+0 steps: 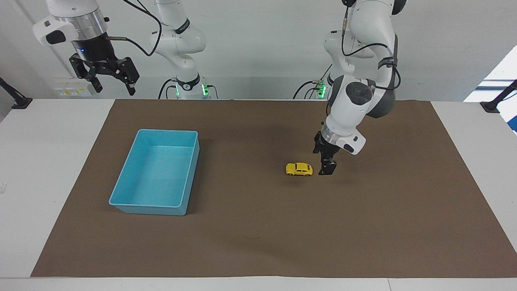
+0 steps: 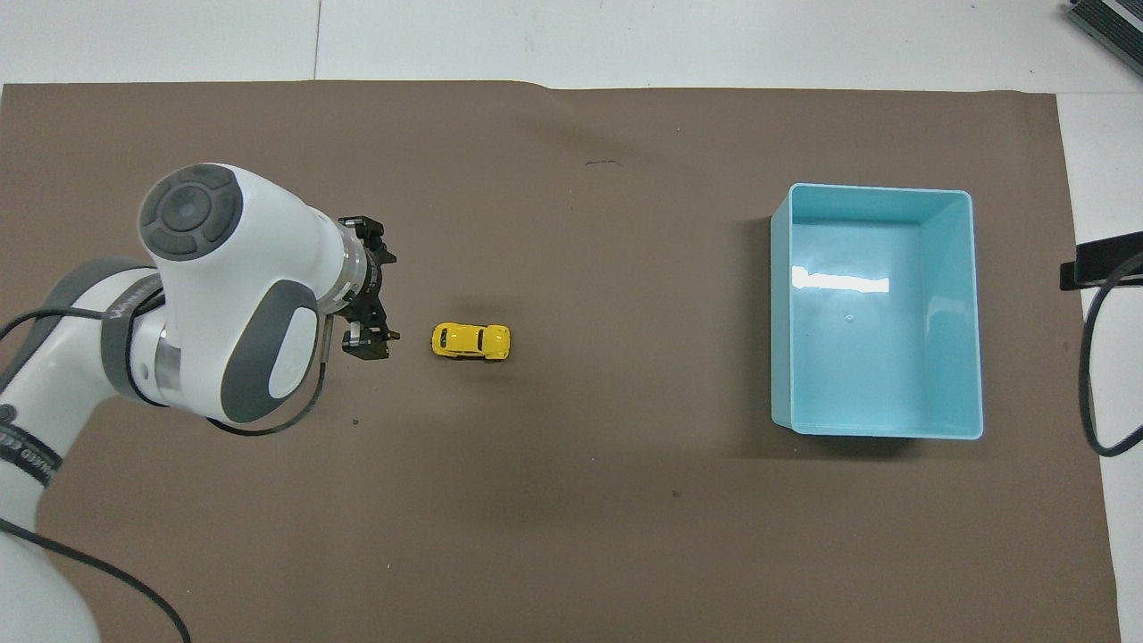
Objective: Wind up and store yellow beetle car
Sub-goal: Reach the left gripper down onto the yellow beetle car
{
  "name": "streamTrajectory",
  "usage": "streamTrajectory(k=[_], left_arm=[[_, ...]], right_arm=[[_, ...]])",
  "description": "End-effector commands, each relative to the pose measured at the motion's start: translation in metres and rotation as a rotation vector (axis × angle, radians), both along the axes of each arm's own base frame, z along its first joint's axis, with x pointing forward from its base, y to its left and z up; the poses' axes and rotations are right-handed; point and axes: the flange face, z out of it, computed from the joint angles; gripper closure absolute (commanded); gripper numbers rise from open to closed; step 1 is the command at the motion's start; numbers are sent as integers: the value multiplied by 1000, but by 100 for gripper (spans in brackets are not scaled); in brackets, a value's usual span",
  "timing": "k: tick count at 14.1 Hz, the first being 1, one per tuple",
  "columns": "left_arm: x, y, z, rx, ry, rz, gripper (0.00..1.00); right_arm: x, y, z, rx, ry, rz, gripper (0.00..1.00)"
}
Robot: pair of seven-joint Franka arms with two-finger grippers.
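The yellow beetle car (image 1: 299,169) stands on its wheels on the brown mat (image 1: 258,242) near the middle of the tabletop (image 1: 44,161), lengthwise along the table's long axis, untouched; just beside it, toward the left arm's end, the left gripper (image 1: 325,163) hangs low over the mat with its fingers apart and holding nothing, a small gap between it and the car; the light blue bin (image 1: 121,190) sits on the mat well apart from the car, toward the right arm's end, with nothing in it; the right gripper (image 1: 111,83) waits high over the bin's end of the tabletop, its fingers spread and holding nothing.
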Motion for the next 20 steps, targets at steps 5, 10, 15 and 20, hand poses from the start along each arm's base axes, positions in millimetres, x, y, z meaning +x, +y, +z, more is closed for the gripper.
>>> streamTrajectory(k=[5,10,15,20], left_arm=[[-32,-37,-56,16,25,5,0],[-43,-39,-69,26,44,32,0],[-43,-35,-72,25,40,48,0],[-38,-33,-69,14,21,76,52]], right_arm=[[-5,-1,3,-8,-1,2,0],[-6,-2,3,-7,-1,1,0],[-5,-1,3,-8,-1,4,0],[-6,-2,3,-8,-1,2,0]])
